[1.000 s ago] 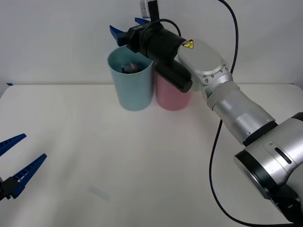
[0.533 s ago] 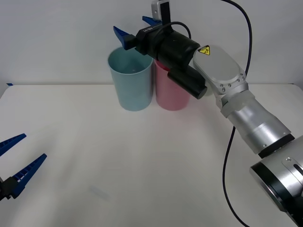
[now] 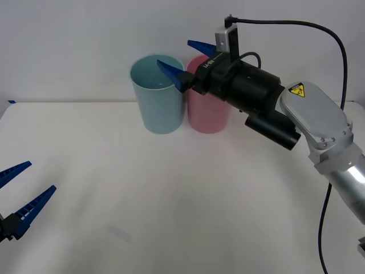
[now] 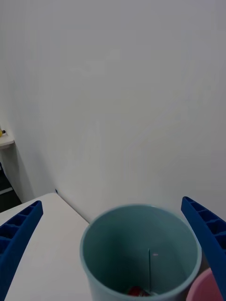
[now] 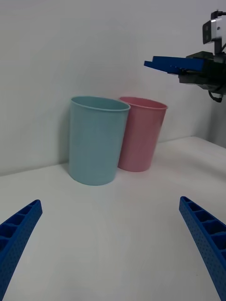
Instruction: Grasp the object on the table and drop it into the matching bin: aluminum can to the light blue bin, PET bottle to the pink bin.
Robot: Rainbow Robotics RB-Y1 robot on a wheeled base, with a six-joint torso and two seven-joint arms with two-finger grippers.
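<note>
Where the front view shows the table's (image 3: pixel 171 188) far edge, the right gripper (image 3: pixel 185 60) hangs wide open and empty, upper centre, above the touching blue bin (image 3: pixel 157 103) and pink bin (image 3: pixel 208 117), while the left gripper (image 3: pixel 20 197) waits open at lower left. In the right wrist view a red scrap low in the blue bin (image 4: pixel 141 254) is probably the can (image 4: pixel 138 291). The left wrist view has both bins mid-frame, upright.

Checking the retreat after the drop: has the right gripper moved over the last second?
Yes. The right gripper, open, has shifted rightward from above the light blue bin toward the pink bin.
</note>
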